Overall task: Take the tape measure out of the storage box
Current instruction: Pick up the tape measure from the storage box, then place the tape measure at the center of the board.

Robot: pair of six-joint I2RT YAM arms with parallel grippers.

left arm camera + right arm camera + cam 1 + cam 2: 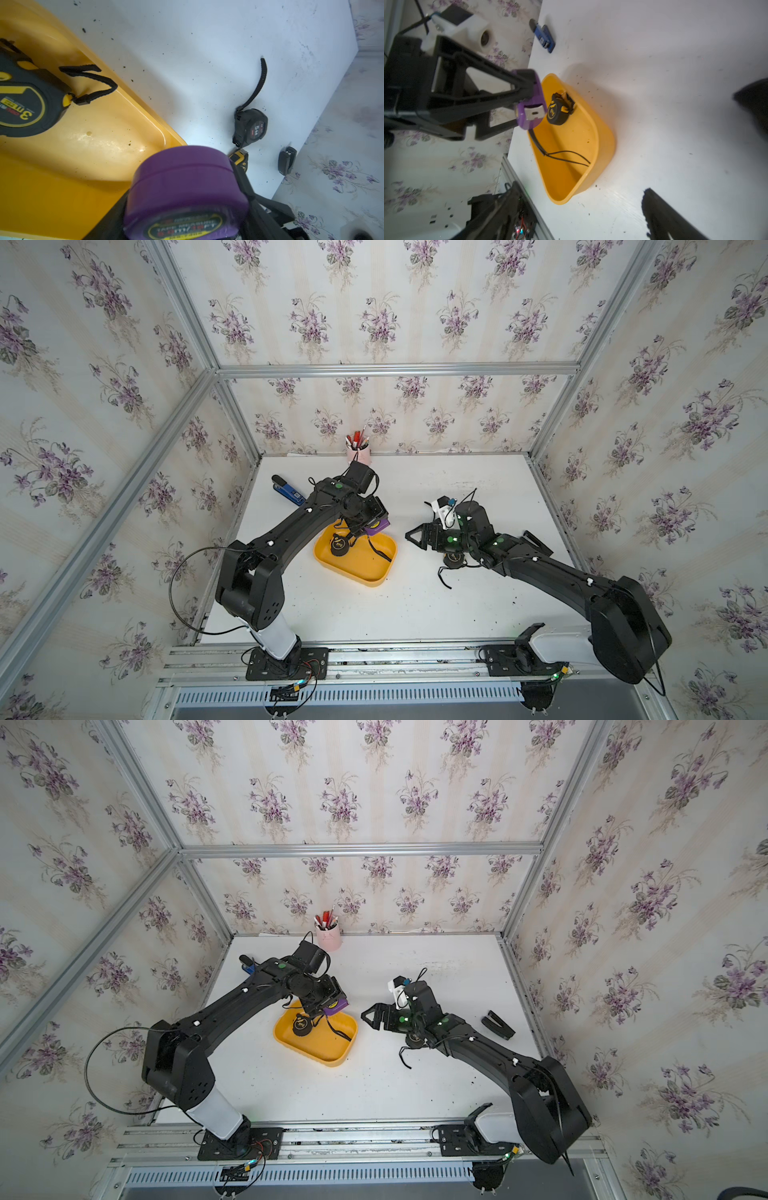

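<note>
Purple tape measure (pixel 182 182) is hanging clamped in the left gripper (pixel 525 99), its strap (pixel 537 143) trailing into the storage box (pixel 368 580): raise it clear first. Right gripper (pixel 415 538) is gaping, empty.

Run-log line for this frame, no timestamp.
phase: lift-out | left gripper: shut on purple tape measure, over storage box rim | right gripper: open, empty | in box: black-yellow tape measure

You get the purple tape measure (pixel 187 191) blurred and cut by the left wrist view's edge (label digits unreadable). The black-and-yellow tape measure (pixel 22 104) is cropped too. In both top views your right arm (pixel 540 572) half hides a dark tape measure (pixel 454 559) near the table's middle.
</note>
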